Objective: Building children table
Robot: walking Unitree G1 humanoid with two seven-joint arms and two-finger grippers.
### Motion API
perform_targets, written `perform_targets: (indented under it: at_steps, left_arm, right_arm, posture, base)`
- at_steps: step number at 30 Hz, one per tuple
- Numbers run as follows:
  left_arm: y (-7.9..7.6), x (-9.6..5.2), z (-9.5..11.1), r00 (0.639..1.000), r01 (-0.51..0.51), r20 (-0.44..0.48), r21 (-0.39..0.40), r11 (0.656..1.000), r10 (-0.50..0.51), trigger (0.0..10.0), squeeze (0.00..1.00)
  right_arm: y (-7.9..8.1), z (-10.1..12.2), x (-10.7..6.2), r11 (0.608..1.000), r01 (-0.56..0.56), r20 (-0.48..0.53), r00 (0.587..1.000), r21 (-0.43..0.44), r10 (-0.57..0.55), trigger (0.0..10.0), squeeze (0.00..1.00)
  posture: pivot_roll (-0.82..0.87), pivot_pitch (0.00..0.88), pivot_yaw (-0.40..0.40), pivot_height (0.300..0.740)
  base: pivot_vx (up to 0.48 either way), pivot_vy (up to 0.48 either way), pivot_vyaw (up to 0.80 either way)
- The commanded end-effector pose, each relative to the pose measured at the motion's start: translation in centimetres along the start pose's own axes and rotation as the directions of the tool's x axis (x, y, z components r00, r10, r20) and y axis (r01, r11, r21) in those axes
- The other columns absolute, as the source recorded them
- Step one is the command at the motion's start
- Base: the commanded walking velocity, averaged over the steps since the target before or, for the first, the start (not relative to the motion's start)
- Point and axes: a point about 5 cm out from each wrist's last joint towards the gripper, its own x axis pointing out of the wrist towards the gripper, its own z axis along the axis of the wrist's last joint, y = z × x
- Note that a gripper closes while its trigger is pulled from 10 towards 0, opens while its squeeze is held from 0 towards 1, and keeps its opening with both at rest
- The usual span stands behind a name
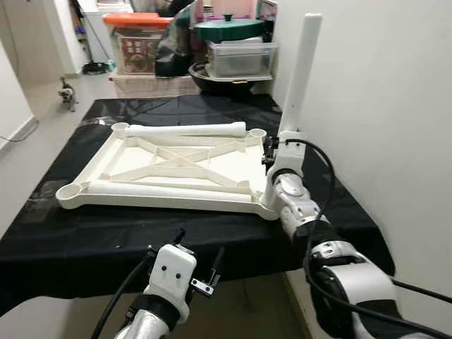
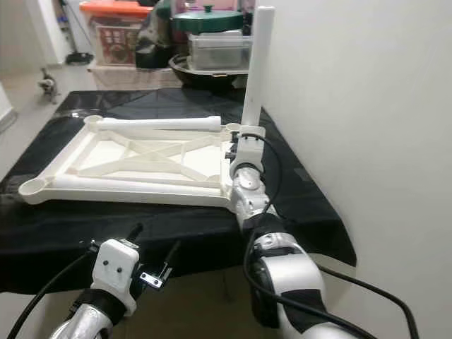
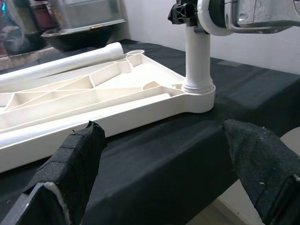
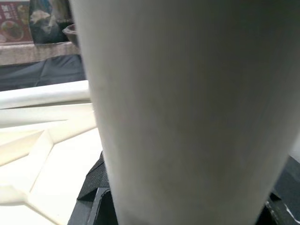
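A white children's table top [image 1: 233, 166] lies upside down on a black-covered table [image 1: 106, 233]. One white leg [image 1: 300, 70] stands upright in the near right corner socket [image 3: 198, 96]. My right gripper [image 1: 270, 152] is shut on the lower part of this leg, which looms close in the right wrist view as a leg [image 4: 187, 112]. Two more legs lie on the top: one along the far edge [image 1: 187, 130], one along the near edge [image 1: 169, 187]. My left gripper [image 1: 200, 248] hangs open in front of the table's near edge, holding nothing, its fingers [image 3: 75, 159] pointing toward the socket.
A white wall [image 1: 381, 106] runs close along the right of the table. Behind the table stand storage boxes [image 1: 138, 42], a clear bin [image 1: 240, 58] and a green-lidded pot [image 1: 227, 28]. A small animal [image 1: 67, 92] is on the floor at far left.
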Motion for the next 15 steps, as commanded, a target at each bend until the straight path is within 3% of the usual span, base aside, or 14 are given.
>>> perform_targets:
  at_steps: [1,3,4,8,9,12,14,15]
  left_arm:
    - [0.0,-0.1,-0.3,1.0,0.002,-0.012,0.0,1.0,-0.002,10.0,0.0]
    - [0.0,-0.1,-0.3,1.0,0.002,-0.012,0.0,1.0,-0.002,10.0,0.0]
    - [0.0,-0.1,-0.3,1.0,0.002,-0.013,0.0,1.0,-0.002,10.0,0.0]
    - [0.0,-0.1,-0.3,1.0,0.002,-0.014,0.0,1.0,-0.002,10.0,0.0]
    - [0.0,-0.1,-0.3,1.0,0.001,-0.014,0.0,1.0,-0.001,10.0,0.0]
    - [0.0,-0.1,-0.3,1.0,0.001,-0.014,-0.001,1.0,-0.001,10.0,0.0]
    - [0.0,-0.1,-0.3,1.0,-0.001,-0.014,-0.001,1.0,0.001,10.0,0.0]
    - [0.0,-0.1,-0.3,1.0,-0.001,-0.014,-0.001,1.0,0.001,10.0,0.0]
  right_arm:
    - [0.7,-2.9,-0.8,0.999,-0.011,-0.115,0.993,0.05,0.017,10.0,0.0]
    - [1.3,-2.6,-0.9,0.997,-0.036,-0.089,0.995,0.063,0.041,10.0,0.0]
    - [1.8,-2.2,-1.0,0.994,-0.07,-0.067,0.995,0.09,0.076,10.0,1.0]
    - [1.9,-1.4,-0.8,0.989,-0.096,-0.029,0.995,0.115,0.1,10.0,1.0]
    - [1.5,-0.7,-0.5,0.986,-0.11,0.003,0.994,0.128,0.111,10.0,0.0]
    - [0.6,0.6,0.0,0.981,-0.137,0.06,0.99,0.135,0.13,10.0,0.0]
    - [0.3,1.7,0.4,0.946,-0.282,0.106,0.958,0.158,0.268,10.0,0.0]
    - [0.3,1.7,0.4,0.946,-0.282,0.106,0.958,0.158,0.268,10.0,0.0]
  posture:
    - [0.05,0.022,-0.051,0.74]
    - [0.05,0.022,-0.051,0.74]
    - [0.05,0.022,-0.051,0.74]
    - [0.05,0.022,-0.051,0.74]
    - [0.05,0.022,-0.051,0.74]
    - [0.04,0.028,-0.053,0.74]
    - [0.04,0.033,-0.051,0.74]
    - [0.04,0.033,-0.051,0.74]
  base:
    - [0.0,0.0,0.0]
    - [0.0,0.0,0.0]
    - [0.0,0.0,0.0]
    - [0.0,0.0,0.0]
    - [0.0,0.0,0.0]
    - [0.0,0.0,0.0]
    - [0.0,0.0,0.0]
    - [0.0,0.0,0.0]
